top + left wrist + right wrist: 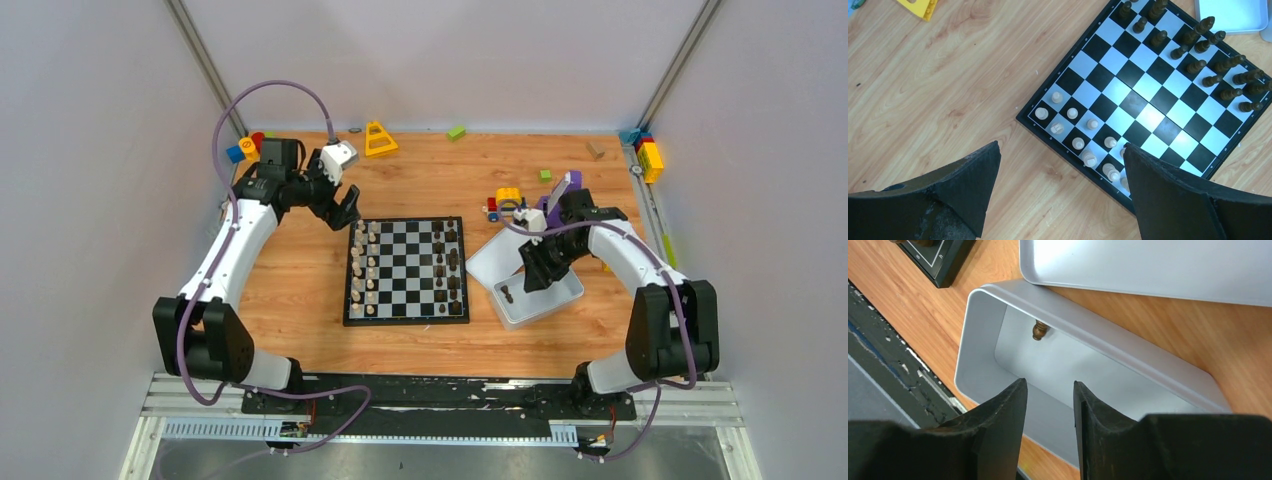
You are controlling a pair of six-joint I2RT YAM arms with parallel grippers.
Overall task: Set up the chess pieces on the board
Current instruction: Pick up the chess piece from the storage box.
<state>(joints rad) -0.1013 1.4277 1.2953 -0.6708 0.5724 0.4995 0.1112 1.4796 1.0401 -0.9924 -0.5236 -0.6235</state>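
Left claw [1060, 146] spread wide and empty over the board [1148, 117] edge, pale chess pieces [1072, 113] just ahead of its tips, right claw [1049, 384] slightly parted, gripping nothing, above white tray [979, 340], one dark piece [1040, 330] ahead inside

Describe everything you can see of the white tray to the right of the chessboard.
The tray is a rectangular white box with rounded corners and a rolled rim, smooth like plastic. It sits upright and open on the wooden table, with its lid just beyond it. One dark chess piece sits by its inner wall. The right gripper hangs over it, jaws slightly apart and empty.
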